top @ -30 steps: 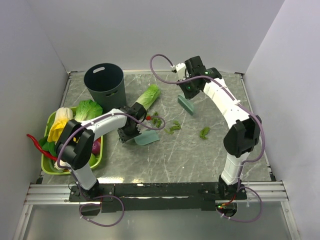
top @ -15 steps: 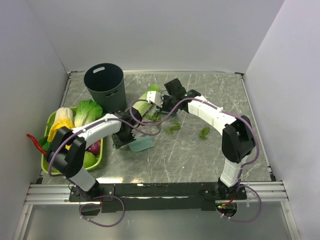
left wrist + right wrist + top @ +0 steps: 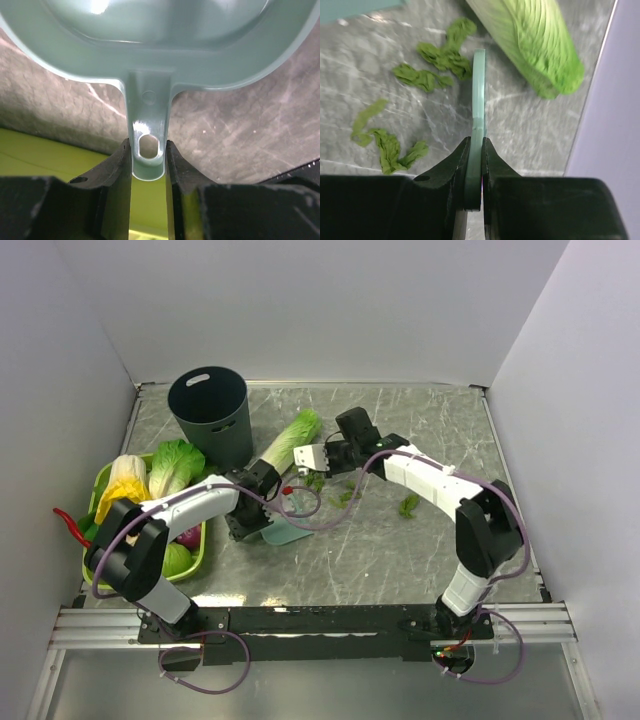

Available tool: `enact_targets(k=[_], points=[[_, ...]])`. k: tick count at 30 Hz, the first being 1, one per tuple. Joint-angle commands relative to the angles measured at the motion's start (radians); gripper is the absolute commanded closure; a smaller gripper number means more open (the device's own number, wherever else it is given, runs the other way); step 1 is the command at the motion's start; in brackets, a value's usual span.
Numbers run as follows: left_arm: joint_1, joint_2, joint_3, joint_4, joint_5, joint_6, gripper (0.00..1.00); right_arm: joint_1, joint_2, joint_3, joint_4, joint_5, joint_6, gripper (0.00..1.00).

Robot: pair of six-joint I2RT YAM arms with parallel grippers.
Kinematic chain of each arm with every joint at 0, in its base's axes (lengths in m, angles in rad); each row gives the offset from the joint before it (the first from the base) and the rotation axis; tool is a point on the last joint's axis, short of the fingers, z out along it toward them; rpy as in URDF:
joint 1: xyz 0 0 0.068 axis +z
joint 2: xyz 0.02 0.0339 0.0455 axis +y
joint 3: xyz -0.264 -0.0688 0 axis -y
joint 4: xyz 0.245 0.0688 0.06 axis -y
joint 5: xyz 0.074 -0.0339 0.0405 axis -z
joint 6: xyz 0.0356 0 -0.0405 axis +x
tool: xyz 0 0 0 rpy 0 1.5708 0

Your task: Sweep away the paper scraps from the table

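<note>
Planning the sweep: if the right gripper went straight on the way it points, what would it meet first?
Probably the cabbage; the paper scraps lie just beside the held brush, off its line. Depth is unclear.

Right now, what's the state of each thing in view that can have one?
dustpan, held by its handle
brush, held
left hand, shut on dustpan
right hand, shut on brush
paper scraps, loose on table, not yet swept up
bin, upright, open top
cabbage, lying on its side
</note>
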Motion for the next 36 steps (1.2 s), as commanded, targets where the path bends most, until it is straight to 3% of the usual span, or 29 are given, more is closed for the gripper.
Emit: enact_targets(k=[1,3,8,14,18,28,31,36], points=[[-0.003,-0.060,-0.049,0.087,0.028,0.027,0.78,0.003,-0.106,-0.031,0.055,-0.161,-0.141,1.00],[-0.003,-0.080,-0.072,0.108,0.025,0.044,0.64,0.006,-0.107,-0.036,0.038,-0.187,-0.163,1.00],[0.013,-0.155,-0.149,0.175,0.039,0.067,0.51,0.001,-0.110,-0.042,-0.041,-0.204,-0.264,1.00],[0.080,-0.195,-0.187,0.202,0.113,0.085,0.49,-0.003,-0.128,-0.086,-0.067,-0.205,-0.347,1.00],[0.117,-0.224,-0.194,0.207,0.169,0.107,0.54,-0.002,-0.145,-0.097,-0.116,-0.190,-0.387,1.00],[0.119,-0.240,-0.181,0.178,0.189,0.093,0.81,-0.017,-0.364,-0.181,-0.374,-0.161,-0.471,1.00],[0.119,-0.243,-0.177,0.165,0.186,0.092,0.88,-0.031,-0.444,-0.206,-0.390,-0.162,-0.421,1.00],[0.119,-0.255,-0.166,0.147,0.185,0.095,0.99,-0.055,-0.513,-0.177,-0.358,-0.142,-0.153,1.00]])
